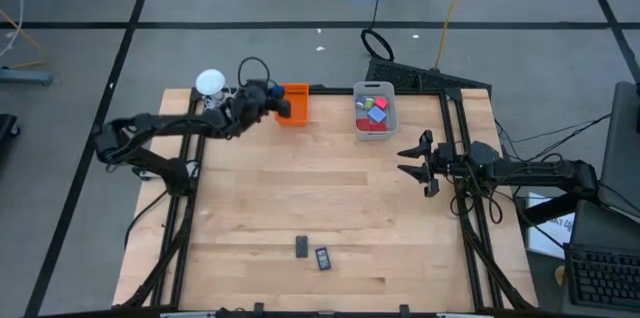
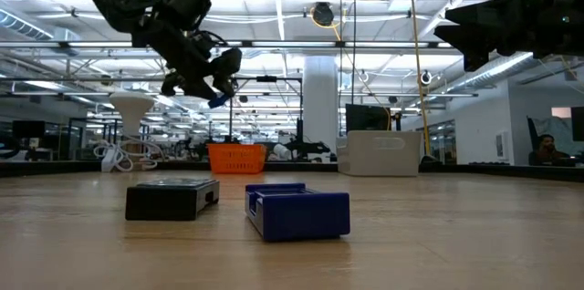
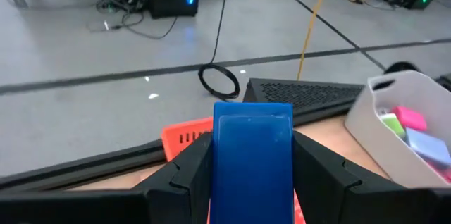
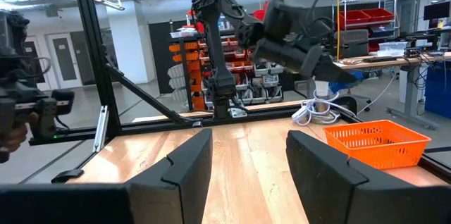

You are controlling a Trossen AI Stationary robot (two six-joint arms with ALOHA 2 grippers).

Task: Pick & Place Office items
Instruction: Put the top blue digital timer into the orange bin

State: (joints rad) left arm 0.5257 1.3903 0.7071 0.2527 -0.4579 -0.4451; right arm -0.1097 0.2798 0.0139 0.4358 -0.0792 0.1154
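Grey concrete floor with dark lines surrounds a pale wooden table (image 1: 320, 198), and two bins stand along its far edge: an orange bin (image 1: 294, 104) and, well to its right, a clear grey bin (image 1: 374, 108). A white round gadget (image 1: 210, 82) with a coiled cable sits at the far left corner.

High over the orange bin, the left gripper (image 1: 281, 105) clamps a blue block (image 3: 252, 155). In the left wrist view the block stands upright between the two dark fingers (image 3: 184, 175), touching both and filling the gap, with the orange bin's rim just beyond it. The low view shows a bit of blue at the fingertips, well above the table.

Inside the grey bin lie red, pink and blue pieces (image 1: 375, 111).

Near the front edge, two small items rest apart from both arms: a black flat rectangle (image 1: 302, 246) and, just beside it, a dark blue piece (image 1: 323, 258).

At the table's right side the right gripper (image 1: 412, 160) hovers, its jaws standing apart with nothing between them.
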